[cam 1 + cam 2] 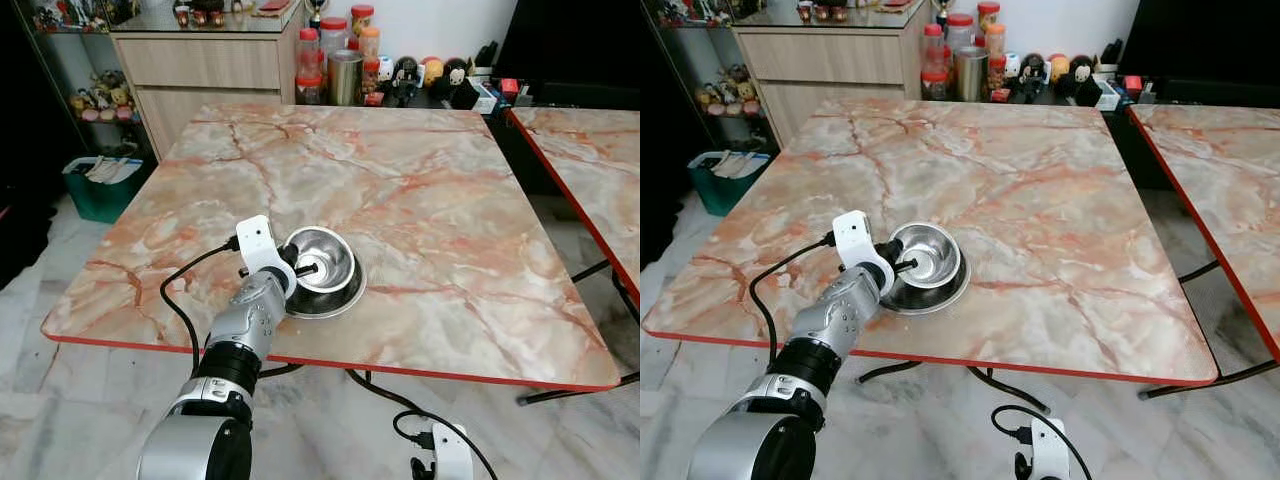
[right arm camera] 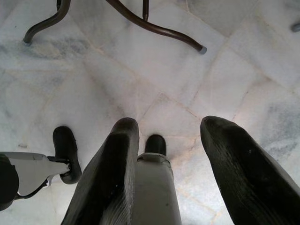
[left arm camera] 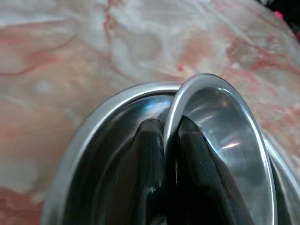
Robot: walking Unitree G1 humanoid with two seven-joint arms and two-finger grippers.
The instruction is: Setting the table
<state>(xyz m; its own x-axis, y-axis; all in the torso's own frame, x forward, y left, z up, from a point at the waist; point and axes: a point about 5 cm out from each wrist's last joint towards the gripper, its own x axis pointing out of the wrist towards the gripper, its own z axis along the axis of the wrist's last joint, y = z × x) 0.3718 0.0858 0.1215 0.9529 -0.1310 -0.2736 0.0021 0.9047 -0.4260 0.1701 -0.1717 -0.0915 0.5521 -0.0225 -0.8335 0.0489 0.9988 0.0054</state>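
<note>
Near the marble table's (image 1: 430, 200) front edge, around its middle, the left gripper (image 1: 300, 269) has its fingers (image 3: 147, 154) pinched on the rim of a small steel bowl (image 1: 322, 258), which sits tilted inside what looks like a wider steel dish (image 1: 340, 298). The right gripper (image 2: 171, 154) hangs low over the tiled floor (image 2: 154, 61) beside the table's legs, its jaws apart.
</note>
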